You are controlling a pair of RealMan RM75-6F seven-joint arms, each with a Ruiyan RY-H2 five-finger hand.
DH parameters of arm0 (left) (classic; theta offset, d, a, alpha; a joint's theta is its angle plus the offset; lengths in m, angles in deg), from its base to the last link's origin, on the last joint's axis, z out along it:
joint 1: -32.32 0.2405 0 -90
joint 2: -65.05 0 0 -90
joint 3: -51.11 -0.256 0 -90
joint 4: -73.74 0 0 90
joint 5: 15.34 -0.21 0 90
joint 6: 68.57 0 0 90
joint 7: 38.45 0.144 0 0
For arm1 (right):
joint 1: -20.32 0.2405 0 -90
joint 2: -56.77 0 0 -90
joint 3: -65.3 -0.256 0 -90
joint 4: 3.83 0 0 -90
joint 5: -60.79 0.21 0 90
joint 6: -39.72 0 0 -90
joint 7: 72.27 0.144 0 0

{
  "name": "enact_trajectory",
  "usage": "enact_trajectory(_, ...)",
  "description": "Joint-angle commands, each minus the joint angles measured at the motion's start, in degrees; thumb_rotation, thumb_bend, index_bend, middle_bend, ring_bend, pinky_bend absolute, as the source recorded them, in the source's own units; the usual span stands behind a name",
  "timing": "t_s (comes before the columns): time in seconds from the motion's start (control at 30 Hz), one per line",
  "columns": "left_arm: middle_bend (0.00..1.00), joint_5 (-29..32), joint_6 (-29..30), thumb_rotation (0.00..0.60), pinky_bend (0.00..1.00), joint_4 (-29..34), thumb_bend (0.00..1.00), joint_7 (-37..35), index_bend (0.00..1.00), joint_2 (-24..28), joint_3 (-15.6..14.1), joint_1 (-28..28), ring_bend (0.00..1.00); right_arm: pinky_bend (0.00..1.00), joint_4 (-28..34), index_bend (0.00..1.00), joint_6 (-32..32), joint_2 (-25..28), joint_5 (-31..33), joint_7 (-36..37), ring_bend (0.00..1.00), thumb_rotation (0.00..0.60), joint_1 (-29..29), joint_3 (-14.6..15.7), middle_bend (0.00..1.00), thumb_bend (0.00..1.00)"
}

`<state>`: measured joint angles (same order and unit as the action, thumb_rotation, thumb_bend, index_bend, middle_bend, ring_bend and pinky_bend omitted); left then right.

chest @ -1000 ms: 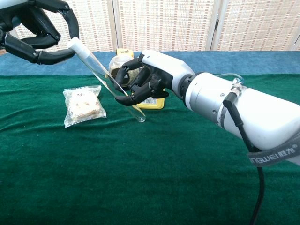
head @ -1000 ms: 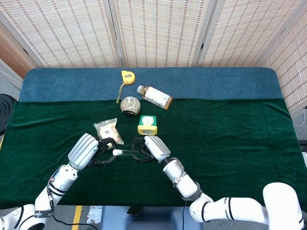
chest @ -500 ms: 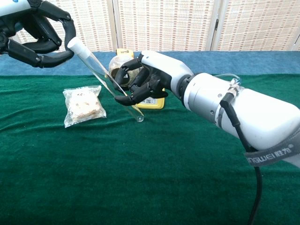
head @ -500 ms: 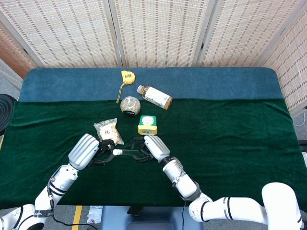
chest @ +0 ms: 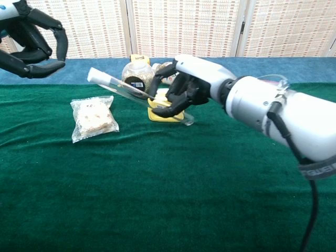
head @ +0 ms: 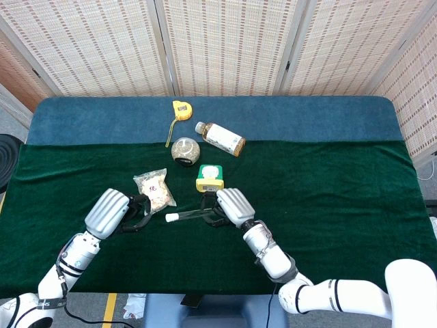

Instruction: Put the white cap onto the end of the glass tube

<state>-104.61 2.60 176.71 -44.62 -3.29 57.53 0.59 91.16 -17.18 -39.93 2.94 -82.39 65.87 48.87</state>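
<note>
The glass tube (chest: 139,95) slants across the chest view, and my right hand (chest: 185,90) grips its lower part. A white cap (chest: 95,75) sits on the tube's upper left end. From the head view the tube (head: 193,215) lies nearly level above the green cloth, its capped end (head: 170,217) pointing left and my right hand (head: 232,206) around its right part. My left hand (chest: 33,43) hovers apart from the cap at the far left, fingers curved and spread, holding nothing. The head view shows that left hand (head: 113,211) left of the tube.
A clear snack bag (head: 155,188) lies just behind the left hand. A yellow box (head: 210,178), a round jar (head: 184,150), a lying bottle (head: 220,138) and a yellow tape measure (head: 180,108) sit behind the hands. The green cloth (head: 328,198) spreads bare to the right.
My left hand has let go of the capped end and drawn back to the left. My right hand has carried the tube to the right and tilted it flatter.
</note>
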Motion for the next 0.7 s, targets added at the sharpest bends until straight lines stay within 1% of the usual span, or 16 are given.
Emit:
enact_trajectory(0.03, 0.91, 1.0, 0.2, 0.6, 0.84, -0.8, 0.49, 1.1, 0.25, 0.4, 0.0, 0.6, 0.74, 1.0, 1.5, 0.78, -1.3, 4.0, 2.4, -7.7, 1.0, 0.6, -0.2, 2.3, 0.98, 0.68)
enact_trajectory(0.13, 0.87, 2.0, 0.3, 0.6, 0.79, -1.3, 0.49, 1.6, 0.25, 0.6, -0.1, 1.2, 0.69, 1.0, 0.9, 0.78, -2.2, 5.0, 4.2, -13.5, 1.0, 0.6, 0.0, 4.4, 0.98, 0.68)
enact_trajectory(0.23, 0.83, 2.4, 0.3, 0.6, 0.72, -1.7, 0.49, 2.2, 0.24, 0.6, -0.3, 1.6, 0.65, 1.0, -1.1, 0.78, -3.0, 4.4, 5.1, -16.2, 1.0, 0.6, -0.1, 5.8, 0.98, 0.68)
enact_trajectory(0.43, 0.78, 2.8, 0.4, 0.6, 0.63, -1.6, 0.49, 2.5, 0.24, 0.9, -0.8, 2.5, 0.59, 1.0, -7.0, 0.78, -3.4, 1.3, 4.0, -17.1, 1.0, 0.6, -0.7, 7.8, 0.98, 0.68)
enact_trajectory(0.57, 0.78, 2.7, 0.3, 0.6, 0.61, -1.6, 0.49, 2.4, 0.24, 1.2, -1.2, 3.0, 0.58, 1.0, -10.9, 0.78, -3.4, -1.2, 2.5, -16.5, 1.0, 0.6, -1.2, 8.6, 0.98, 0.68)
enact_trajectory(0.7, 0.77, 2.7, 0.3, 0.6, 0.6, -1.7, 0.49, 2.3, 0.23, 1.2, -1.3, 3.1, 0.57, 1.0, -12.0, 0.78, -3.0, -2.0, 2.2, -15.7, 1.0, 0.6, -1.4, 8.6, 0.98, 0.68)
